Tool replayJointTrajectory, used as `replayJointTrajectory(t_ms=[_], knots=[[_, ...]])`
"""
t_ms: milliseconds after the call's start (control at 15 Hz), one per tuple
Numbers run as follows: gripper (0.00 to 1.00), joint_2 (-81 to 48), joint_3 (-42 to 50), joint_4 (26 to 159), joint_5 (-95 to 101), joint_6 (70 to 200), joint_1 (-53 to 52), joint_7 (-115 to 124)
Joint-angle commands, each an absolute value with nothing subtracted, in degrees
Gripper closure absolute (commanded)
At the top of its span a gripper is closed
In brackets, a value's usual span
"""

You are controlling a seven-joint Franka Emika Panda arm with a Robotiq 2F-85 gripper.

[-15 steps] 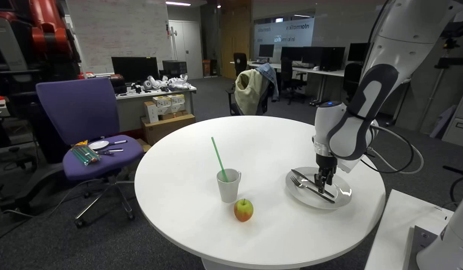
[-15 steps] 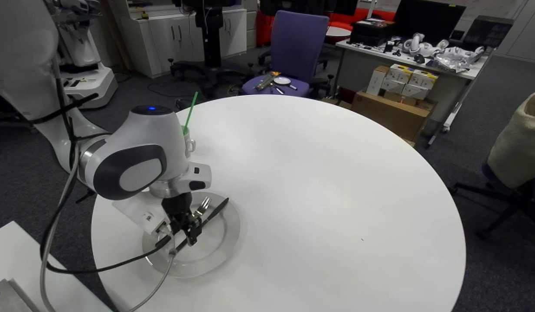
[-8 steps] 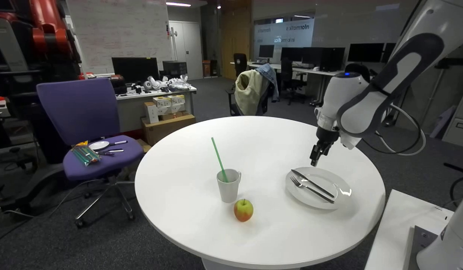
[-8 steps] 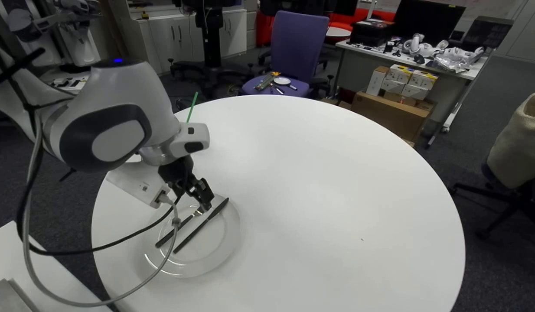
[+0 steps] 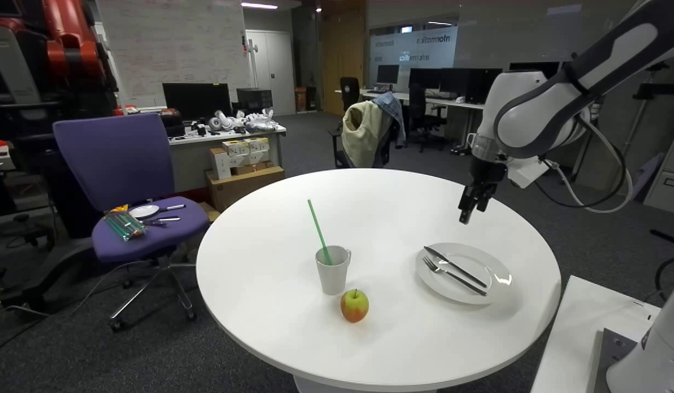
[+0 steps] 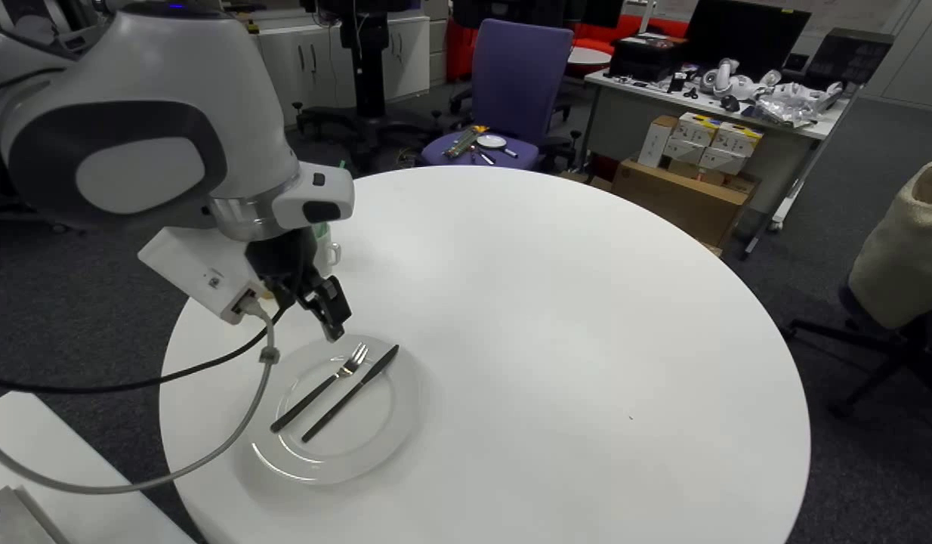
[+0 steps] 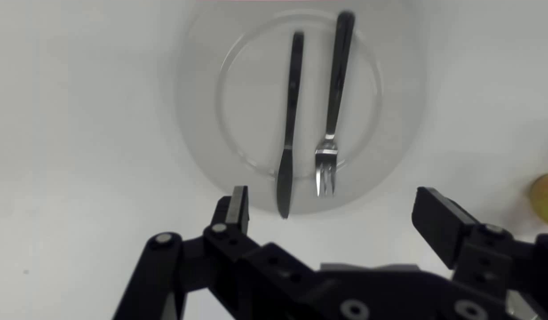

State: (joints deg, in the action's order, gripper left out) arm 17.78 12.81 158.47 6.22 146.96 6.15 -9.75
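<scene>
Jaws hang wide apart and empty above the surface (image 5: 249,251), near the white plate (image 7: 198,111), where the dinner knife (image 7: 292,104) and fork (image 7: 334,100) lie side by side, apparently settled there. Farther off, the apple (image 5: 354,307) sits ungrasped near the white mug (image 5: 332,277), a green straw (image 5: 317,225) already inside.

Glossy plate (image 7: 252,102), perhaps ceramic, shiny metal fork (image 7: 334,104)

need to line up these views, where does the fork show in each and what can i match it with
In an exterior view, the fork lies right of centre, lower half.
In an exterior view, the fork lies left of centre, lower half.
Wrist view: the fork is just right of centre, mostly upper half.
Shared landmark: the white plate beneath it.
</scene>
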Motion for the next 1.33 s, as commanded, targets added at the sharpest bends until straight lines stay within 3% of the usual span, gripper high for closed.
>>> replayJointTrajectory(t_ms=[0,267,333,1267], knots=[[0.00,19.6,12.6,155.3,4.4,131.1,8.3,-9.8],[0.00,19.7,12.4,148.2,6.3,112.8,11.4,-6.5],[0.00,19.0,12.4,151.9,5.4,119.6,10.4,-8.1],[0.00,18.9,12.6,148.7,5.6,114.6,11.2,-7.6]])
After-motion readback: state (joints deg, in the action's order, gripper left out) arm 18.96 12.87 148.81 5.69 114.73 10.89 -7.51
